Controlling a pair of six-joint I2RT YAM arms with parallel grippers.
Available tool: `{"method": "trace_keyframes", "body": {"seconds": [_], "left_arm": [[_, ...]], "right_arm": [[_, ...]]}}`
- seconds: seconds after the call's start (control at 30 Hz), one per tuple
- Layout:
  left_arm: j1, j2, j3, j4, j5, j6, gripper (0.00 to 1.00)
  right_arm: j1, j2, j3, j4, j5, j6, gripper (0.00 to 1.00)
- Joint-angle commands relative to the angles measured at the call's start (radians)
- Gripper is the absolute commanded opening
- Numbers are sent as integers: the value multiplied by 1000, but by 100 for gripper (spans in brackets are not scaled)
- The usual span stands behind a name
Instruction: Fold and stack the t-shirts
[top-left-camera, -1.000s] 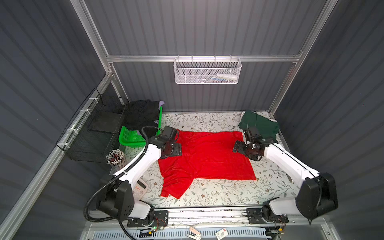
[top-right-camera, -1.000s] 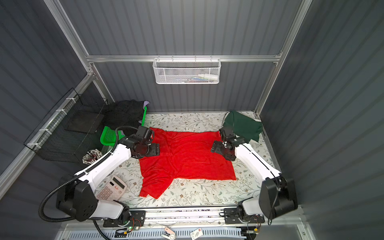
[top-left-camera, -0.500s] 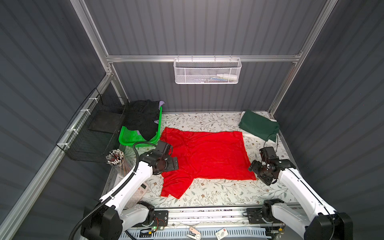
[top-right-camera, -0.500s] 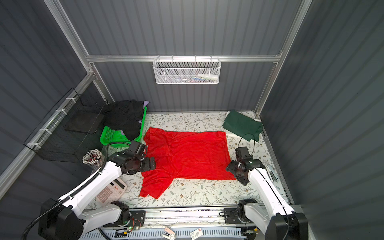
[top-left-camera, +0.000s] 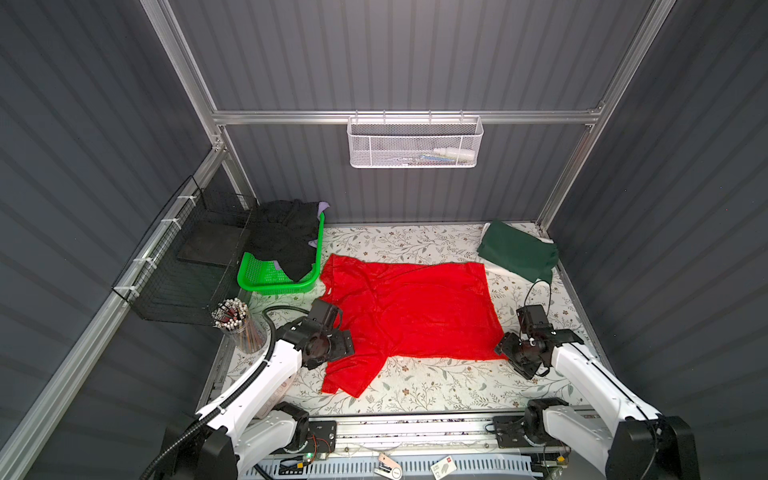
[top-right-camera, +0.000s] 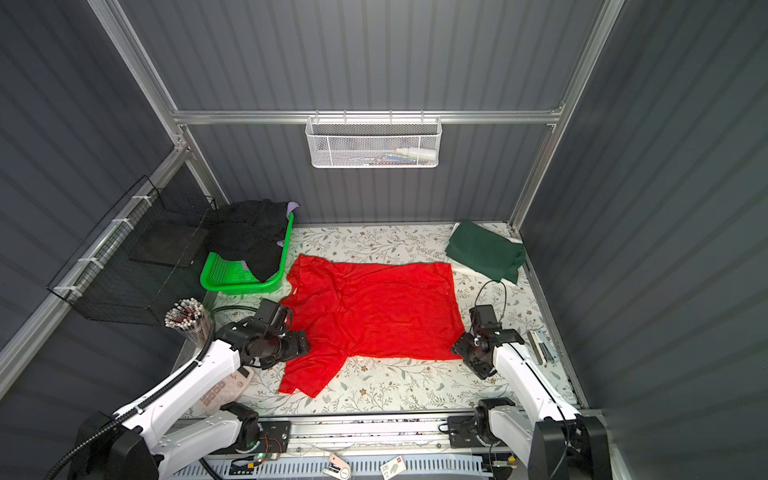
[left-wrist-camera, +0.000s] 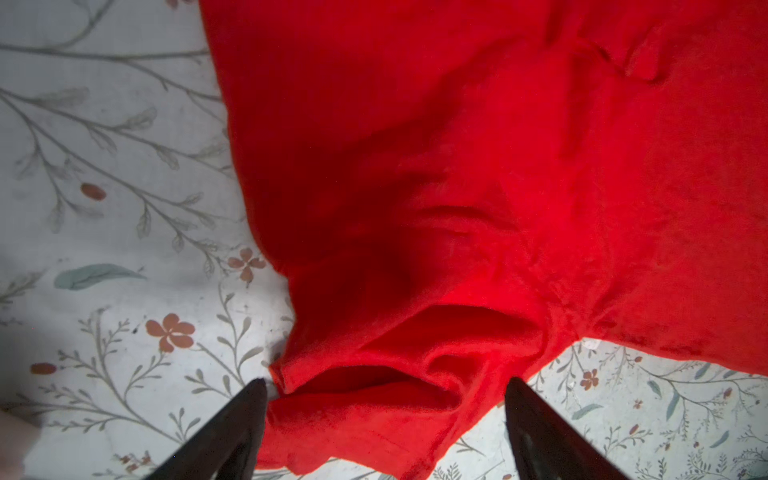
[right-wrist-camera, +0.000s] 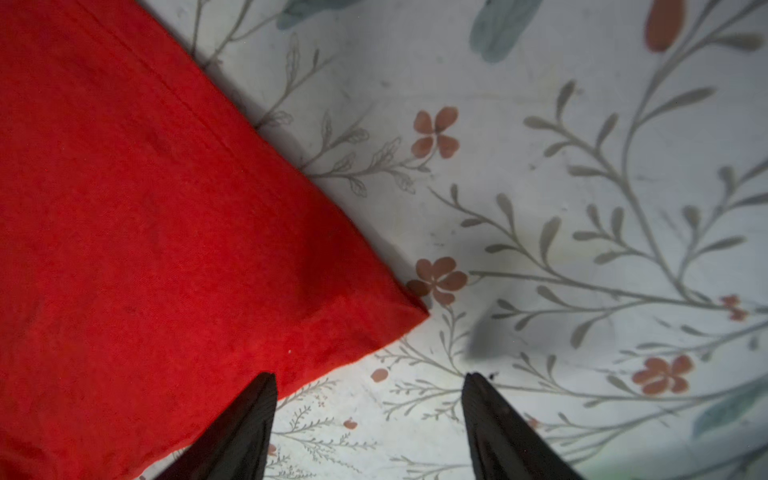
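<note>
Though indistinct overhead, wrist-clear t-shirt cuff (left-wrist-camera: 365, 409)

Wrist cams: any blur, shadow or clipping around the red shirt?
Left wrist: red t-shirt oversaturated, weave washed out, dark shadow mid-cloth. Right wrist: shirt corner crisp, grey shadow smudge on the tablecloth, far edges soft. In both top views: even light, sharp.

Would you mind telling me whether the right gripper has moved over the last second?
Yes. The right gripper has drawn back toward the front, away from the dark green t-shirt, to the near corner of the red t-shirt.
</note>
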Motion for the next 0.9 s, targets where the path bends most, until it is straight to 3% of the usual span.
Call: {"method": "trace_keyframes", "body": {"seconds": [0.0, 0.17, 0.63, 0.87], "left_arm": [[-11, 4, -5, -11, 17, -53, 89], [-29, 28, -20, 10, 26, -61, 86], [-71, 96, -65, 23, 17, -71, 81], [-72, 156, -113, 73, 25, -94, 67]], "right_arm": [[-5, 11, -10, 49, -20, 17, 71], [-11, 56, -20, 102, -34, 10, 64], [-12, 83, -29, 92, 31, -18, 60], [-12, 40, -53, 89, 66, -18, 48]]}}
